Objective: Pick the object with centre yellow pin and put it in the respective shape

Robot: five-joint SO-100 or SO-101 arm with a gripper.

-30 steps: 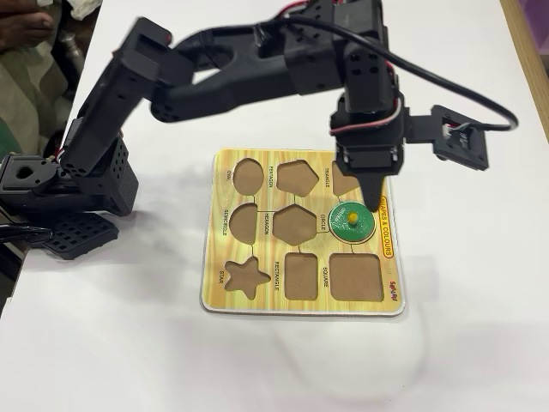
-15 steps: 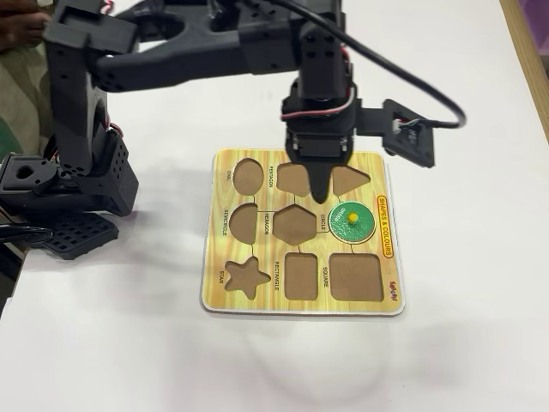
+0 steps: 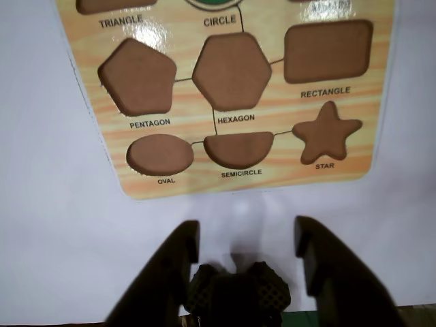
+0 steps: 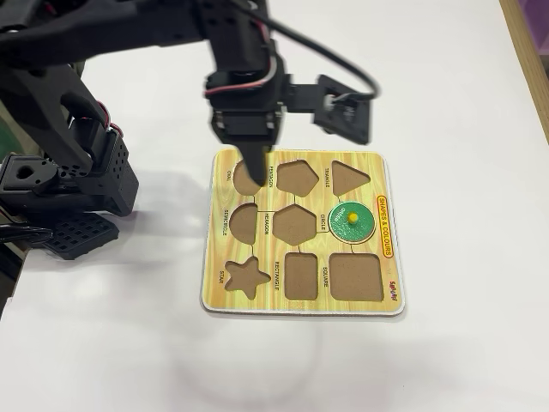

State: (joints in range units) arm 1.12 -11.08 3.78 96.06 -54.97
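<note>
White table (image 4: 463,103) carries the shape board (image 4: 388,296). Green disc (image 4: 352,220) with yellow knob sits in the board's CIRCLE cutout (image 4: 334,209), so placement looks finished. Gripper (image 3: 246,235), fingers spread and empty, hangs off the board's oval edge. Next move, as I judge it: clear away and park.

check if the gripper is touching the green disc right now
Apart. The fixed view shows the gripper over the board's oval corner, while the green disc sits in the circle cutout with bare board between them.
</note>
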